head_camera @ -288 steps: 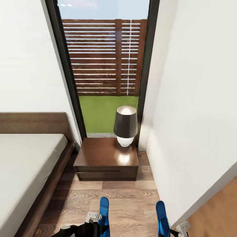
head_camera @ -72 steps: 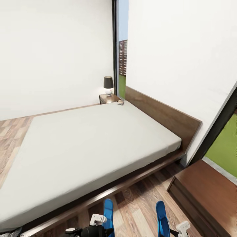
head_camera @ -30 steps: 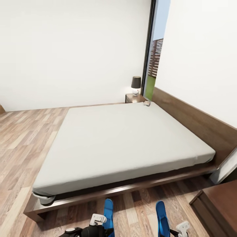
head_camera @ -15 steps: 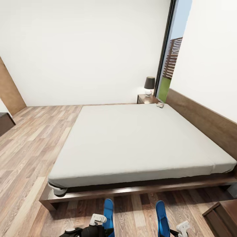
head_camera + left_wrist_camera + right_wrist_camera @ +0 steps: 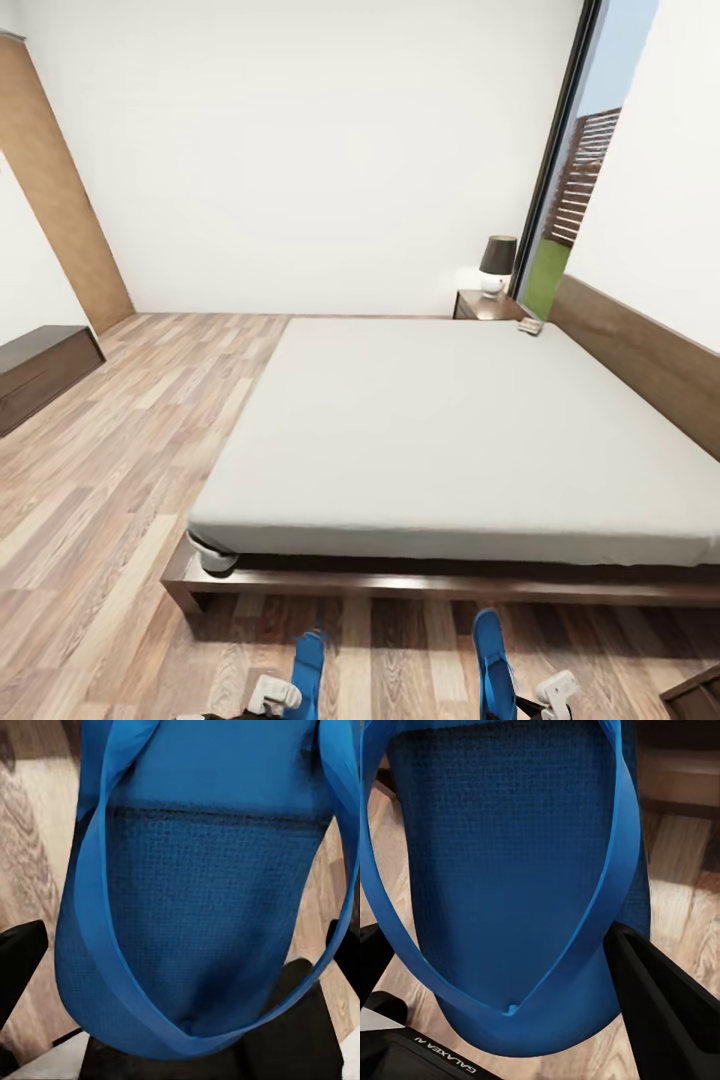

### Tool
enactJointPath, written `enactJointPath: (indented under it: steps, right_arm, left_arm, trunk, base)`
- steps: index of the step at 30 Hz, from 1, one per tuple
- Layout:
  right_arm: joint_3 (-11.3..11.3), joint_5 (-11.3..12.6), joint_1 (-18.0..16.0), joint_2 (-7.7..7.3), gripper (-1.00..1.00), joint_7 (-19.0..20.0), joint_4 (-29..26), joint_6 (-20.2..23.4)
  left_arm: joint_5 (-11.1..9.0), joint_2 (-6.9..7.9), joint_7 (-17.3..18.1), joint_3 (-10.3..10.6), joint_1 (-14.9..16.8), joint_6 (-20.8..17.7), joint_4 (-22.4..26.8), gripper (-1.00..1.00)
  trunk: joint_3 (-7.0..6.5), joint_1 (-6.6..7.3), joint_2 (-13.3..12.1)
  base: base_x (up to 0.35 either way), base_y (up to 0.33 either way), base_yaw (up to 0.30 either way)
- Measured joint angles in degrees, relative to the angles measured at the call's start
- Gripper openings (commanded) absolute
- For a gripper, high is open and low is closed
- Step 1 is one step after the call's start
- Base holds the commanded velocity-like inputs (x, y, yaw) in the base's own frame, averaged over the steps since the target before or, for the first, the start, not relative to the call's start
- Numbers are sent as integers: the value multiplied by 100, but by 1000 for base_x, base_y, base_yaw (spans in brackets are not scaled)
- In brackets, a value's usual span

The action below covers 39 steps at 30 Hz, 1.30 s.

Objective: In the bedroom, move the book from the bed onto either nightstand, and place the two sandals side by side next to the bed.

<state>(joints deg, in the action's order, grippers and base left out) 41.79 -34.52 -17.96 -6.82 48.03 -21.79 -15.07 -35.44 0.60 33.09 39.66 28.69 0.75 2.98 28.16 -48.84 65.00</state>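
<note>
In the head view, the bed (image 5: 480, 440) is seen across the wood-plank floor (image 5: 110, 480), its pale mattress bare except for the book (image 5: 530, 326), which lies at the far corner by the headboard (image 5: 640, 350). Just beyond that corner stands the nightstand (image 5: 487, 306), with a lamp (image 5: 496, 265) on its surface beside the tall window (image 5: 580, 180). A long dark unit (image 5: 40, 372) is set against the left wall. At the lower edge, the left sandal (image 5: 307, 668) is carried by the left gripper (image 5: 272, 692) and the right sandal (image 5: 489, 660) by the right gripper (image 5: 552, 692).

In the left wrist view, the left sandal (image 5: 202, 907) is seen from close up, above the floor; a dark finger (image 5: 19, 960) stands at its side, and the left gripper is clenched on it.

In the right wrist view, the right sandal (image 5: 510, 870) is grasped likewise, a black finger (image 5: 667, 997) being pressed against its edge.
</note>
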Motion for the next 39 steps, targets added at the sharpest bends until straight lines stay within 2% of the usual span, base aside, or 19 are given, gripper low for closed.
enactJointPath:
  steps: [2, 4, 7, 11, 18, 39]
  right_arm:
    - [0, 1, 0, 1, -100, 0, -4, 2]
    - [1, 6, 0, -2, -100, 0, -6, 5]
    - [0, 8, 0, -6, -100, 0, -7, 7]
    - [0, 9, 0, -7, -100, 0, -3, 7]
    - [7, 9, 1, -7, -100, -14, 0, -1]
    - [24, 18, 1, -32, -100, -46, 14, -5]
  left_arm:
    - [3, 156, 3, -18, 1, 179, -109, -100]
    - [8, 250, 5, -9, 1, 329, -148, -100]
    - [12, 447, 3, -5, -3, 439, -176, -100]
    - [8, 606, 1, -4, -8, 511, -179, -100]
    - [10, 649, -20, -1, -8, 538, -180, -100]
    - [11, 642, -22, 3, -7, 533, -181, -100]
  trunk:
    - [0, 0, 0]
    - [0, 0, 0]
    - [0, 0, 0]
    - [0, 0, 0]
    - [0, 0, 0]
    - [0, 0, 0]
  base:
    - [0, 0, 253]
    - [0, 0, 253]
    - [0, 0, 253]
    - [0, 0, 252]
    - [0, 0, 178]
    - [0, 0, 4]
